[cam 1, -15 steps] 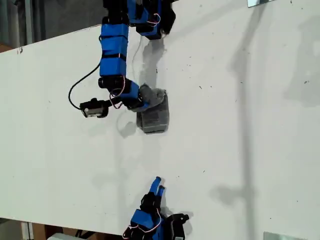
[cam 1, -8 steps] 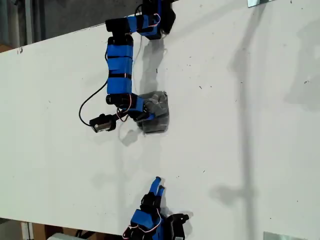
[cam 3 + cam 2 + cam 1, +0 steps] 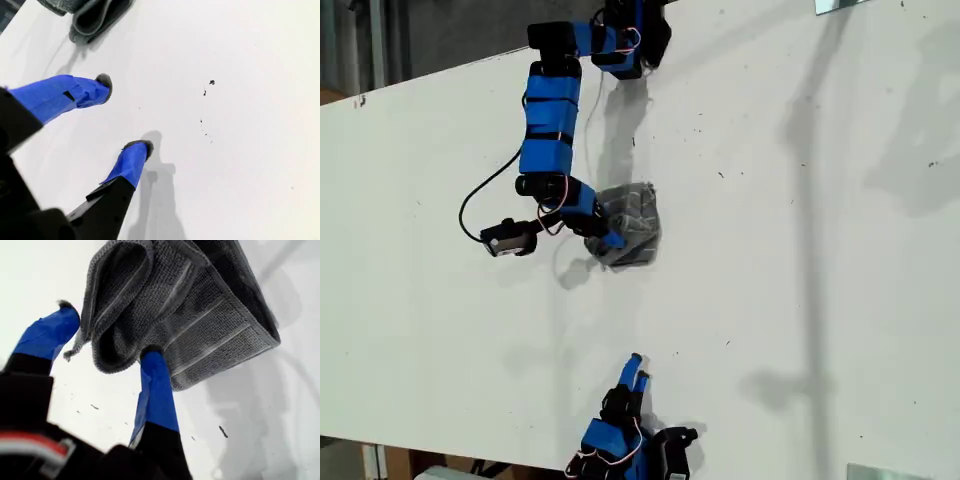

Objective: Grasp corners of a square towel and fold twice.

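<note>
The towel (image 3: 632,226) is a grey striped cloth folded into a small thick bundle, lying on the white table (image 3: 820,250) left of the middle of the exterior view. My first gripper (image 3: 608,240) is at the bundle's left edge in that view. Seen from the first wrist, the towel (image 3: 200,315) has a looped fold and a loose corner (image 3: 75,347) lying between the spread fingers of the open first gripper (image 3: 107,337). My second gripper (image 3: 636,368) rests low in the exterior view, well apart from the cloth. In its own view the second gripper (image 3: 124,115) is open and holds nothing, with the towel (image 3: 85,15) far off.
A black cable (image 3: 480,190) loops out from the first arm over the table. The arm's base (image 3: 625,40) stands at the exterior view's top edge. Small dark specks (image 3: 211,82) mark the tabletop. The table's edge runs along the exterior view's top left.
The first arm has shifted a little toward the exterior view's left since half a second ago. The towel bundle has been nudged and sits slightly more skewed. The second arm has not moved.
</note>
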### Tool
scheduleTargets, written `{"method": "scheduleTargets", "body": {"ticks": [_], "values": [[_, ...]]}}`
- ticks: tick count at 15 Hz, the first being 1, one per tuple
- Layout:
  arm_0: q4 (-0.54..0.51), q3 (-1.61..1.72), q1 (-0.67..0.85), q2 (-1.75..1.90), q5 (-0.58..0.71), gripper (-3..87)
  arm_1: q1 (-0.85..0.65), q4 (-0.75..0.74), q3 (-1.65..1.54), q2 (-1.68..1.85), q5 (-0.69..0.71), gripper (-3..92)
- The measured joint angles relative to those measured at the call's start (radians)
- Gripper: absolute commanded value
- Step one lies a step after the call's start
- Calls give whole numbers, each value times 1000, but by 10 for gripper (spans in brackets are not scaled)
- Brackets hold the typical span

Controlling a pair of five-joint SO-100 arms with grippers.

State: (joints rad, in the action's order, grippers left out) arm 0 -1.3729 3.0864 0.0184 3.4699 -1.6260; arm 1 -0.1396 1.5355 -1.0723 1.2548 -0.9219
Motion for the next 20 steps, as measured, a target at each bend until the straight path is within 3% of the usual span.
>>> {"method": "scheduleTargets", "body": {"ticks": [4,6,10,12,14,15,17,20], "values": [[0,0,0,0,0,214,-9,32,-20,160,14,283],[0,0,0,0,0,212,-21,9,-175,232,-3,279],[14,3,5,0,2,212,-58,-46,-565,420,-141,289],[14,5,3,0,37,212,-2,-127,-764,676,-272,319],[21,11,6,0,133,211,67,-295,-1115,1063,-414,353],[28,15,3,0,192,209,83,-337,-1308,1281,-465,326],[37,18,3,0,295,203,130,-321,-1582,1674,-532,262],[43,25,5,0,422,190,183,-173,-1683,2013,-569,221]]}}
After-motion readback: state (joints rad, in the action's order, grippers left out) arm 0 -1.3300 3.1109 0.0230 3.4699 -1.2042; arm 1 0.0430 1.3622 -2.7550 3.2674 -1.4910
